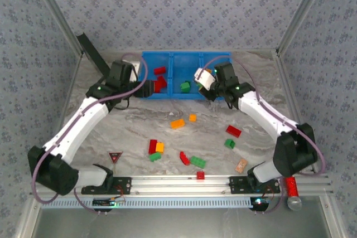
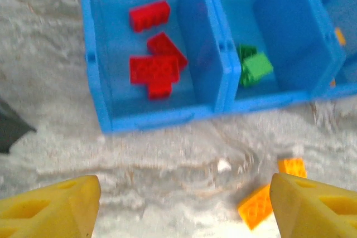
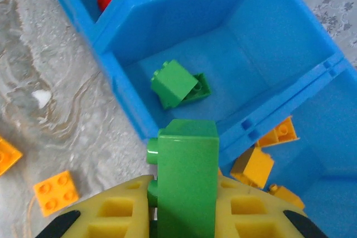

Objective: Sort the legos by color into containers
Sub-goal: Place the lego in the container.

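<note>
The right gripper (image 3: 186,213) is clamped on a green brick (image 3: 187,165) over the near rim of the blue tray (image 1: 167,55), which sits at the counter's (image 1: 139,126) far edge. The left gripper (image 2: 181,210) stands wide apart and empty, above the counter just before the tray's compartment of red legos (image 2: 154,71).

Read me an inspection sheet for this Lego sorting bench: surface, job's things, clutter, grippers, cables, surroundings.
Surface: marbled grey tabletop, no spills seen.
Job's things: blue tray at the far edge; red bricks in its left compartment, green bricks in the middle, orange bricks in the right; loose bricks scattered on the tabletop.
Clutter: tan block, red triangular sign, black strip.
Grippers: left gripper open, facing the tray; right gripper shut on a green brick by the tray's near wall.
Cables: purple cables run along both arms.
Surroundings: patterned walls, metal frame.
</note>
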### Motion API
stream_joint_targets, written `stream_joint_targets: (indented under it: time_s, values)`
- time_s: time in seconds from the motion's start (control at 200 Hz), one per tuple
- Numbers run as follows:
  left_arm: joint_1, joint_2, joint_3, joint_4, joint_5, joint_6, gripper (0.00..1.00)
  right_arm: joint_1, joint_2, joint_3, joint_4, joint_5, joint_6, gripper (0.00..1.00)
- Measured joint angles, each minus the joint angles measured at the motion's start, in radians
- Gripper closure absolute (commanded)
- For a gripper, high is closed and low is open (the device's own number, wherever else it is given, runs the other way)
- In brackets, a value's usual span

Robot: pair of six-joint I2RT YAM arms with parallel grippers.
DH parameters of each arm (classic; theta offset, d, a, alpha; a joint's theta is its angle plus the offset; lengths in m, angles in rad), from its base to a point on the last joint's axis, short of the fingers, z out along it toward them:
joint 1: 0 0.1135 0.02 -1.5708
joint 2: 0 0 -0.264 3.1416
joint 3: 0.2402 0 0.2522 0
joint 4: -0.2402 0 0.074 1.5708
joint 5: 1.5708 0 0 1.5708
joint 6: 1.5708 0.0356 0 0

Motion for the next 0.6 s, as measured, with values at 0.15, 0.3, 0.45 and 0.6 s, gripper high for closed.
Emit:
stream_joint_targets:
  time_s: [0.15,0.3,0.45,0.6]
  values:
    - [-0.034,-0.097,-0.105,-0.078,0.008,-0.020,0.20,0.012,0.156,0.172,0.026,0.019,0.000,0.84]
    - [-0.123,-0.174,-0.213,-0.137,0.024,-0.076,0.20,0.038,0.323,0.337,0.043,0.031,-0.001,0.83]
    - [-0.233,-0.208,-0.276,-0.184,0.045,-0.108,0.22,0.061,0.475,0.460,0.041,0.031,-0.008,0.83]
    - [-0.369,-0.242,-0.321,-0.207,0.042,-0.128,0.27,0.071,0.589,0.533,0.018,0.031,-0.012,0.82]
